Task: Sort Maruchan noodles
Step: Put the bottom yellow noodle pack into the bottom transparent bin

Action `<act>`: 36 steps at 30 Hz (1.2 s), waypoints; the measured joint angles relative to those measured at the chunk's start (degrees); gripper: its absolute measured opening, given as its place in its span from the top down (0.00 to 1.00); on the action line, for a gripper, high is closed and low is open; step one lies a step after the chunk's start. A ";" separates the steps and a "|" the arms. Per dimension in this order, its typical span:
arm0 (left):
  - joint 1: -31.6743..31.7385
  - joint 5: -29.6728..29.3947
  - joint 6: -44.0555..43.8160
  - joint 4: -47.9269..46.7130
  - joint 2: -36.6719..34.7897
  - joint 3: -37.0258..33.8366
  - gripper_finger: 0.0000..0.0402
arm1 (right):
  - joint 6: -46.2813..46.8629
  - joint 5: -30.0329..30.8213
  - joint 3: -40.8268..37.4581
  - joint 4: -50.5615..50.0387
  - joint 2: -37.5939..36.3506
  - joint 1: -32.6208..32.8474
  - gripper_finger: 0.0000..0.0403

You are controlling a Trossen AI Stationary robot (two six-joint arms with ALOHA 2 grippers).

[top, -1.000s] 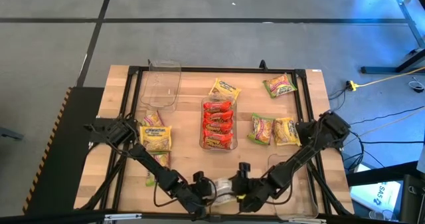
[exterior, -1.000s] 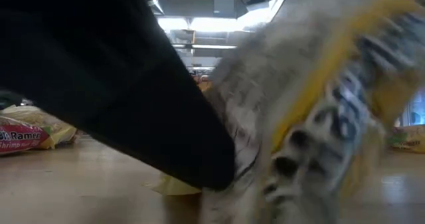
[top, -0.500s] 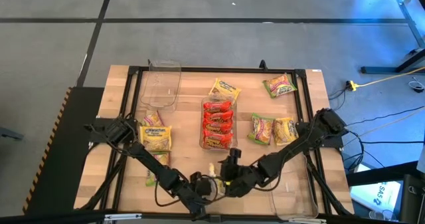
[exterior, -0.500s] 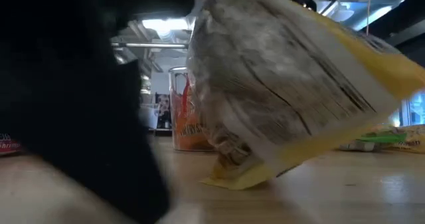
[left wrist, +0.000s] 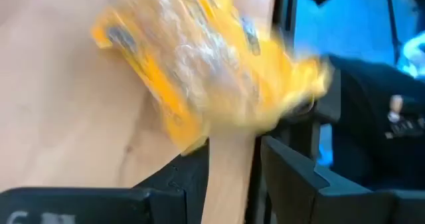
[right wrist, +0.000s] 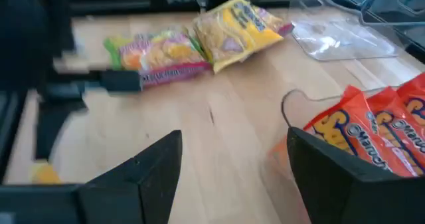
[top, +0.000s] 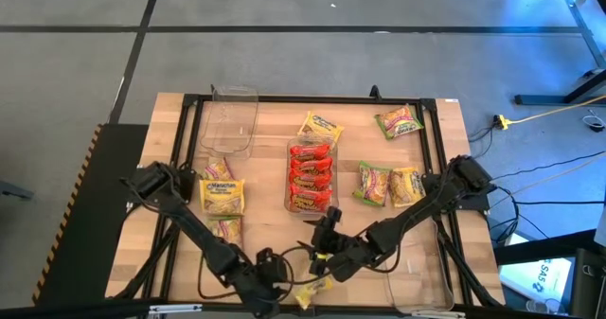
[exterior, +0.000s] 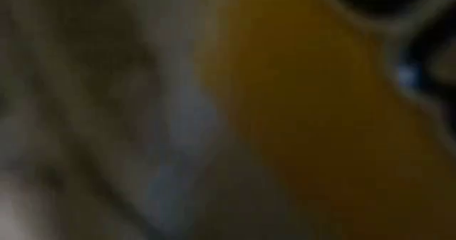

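Bottom centre of the high view: left gripper (top: 284, 283) low at the worktop (top: 170, 120) front edge, part open and empty, a yellow packet (top: 308, 292) just beyond its tips. Left wrist view confirms it: yellow packet (left wrist: 206, 71) blurred past the fingers (left wrist: 182, 177), which stand apart with nothing between them.

Right gripper (top: 327, 236) just right of centre, jaws wide and empty; right wrist view shows bare wood between its fingers (right wrist: 156, 167).

Centre frame: clear tray (top: 311, 149) full of red packets (top: 311, 177). Upper left: a second tray (top: 233, 120), empty. Left of centre: another yellow packet (top: 222, 194) with a pink-green one (top: 218, 167) behind it. Right side: mixed loose packets (top: 390, 186), more (top: 399, 121) at upper right, one yellow (top: 320, 127) above the red tray.

Low view fully blocked by something yellow close to the lens, likely the loose packet.

Risks, as judged:
- No grip on the packet; slick crinkly film could slip out of an edge grip during a swing.
- Packet is at the very front edge; a drop here may go off the worktop.
- Both arms crowd the same lower-centre patch; a crossing move could clip the right gripper or the red tray.
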 joint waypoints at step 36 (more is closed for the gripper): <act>3.20 -4.85 4.51 10.46 4.69 -0.07 0.68 | 8.80 -0.71 2.86 -36.48 6.33 7.09 0.39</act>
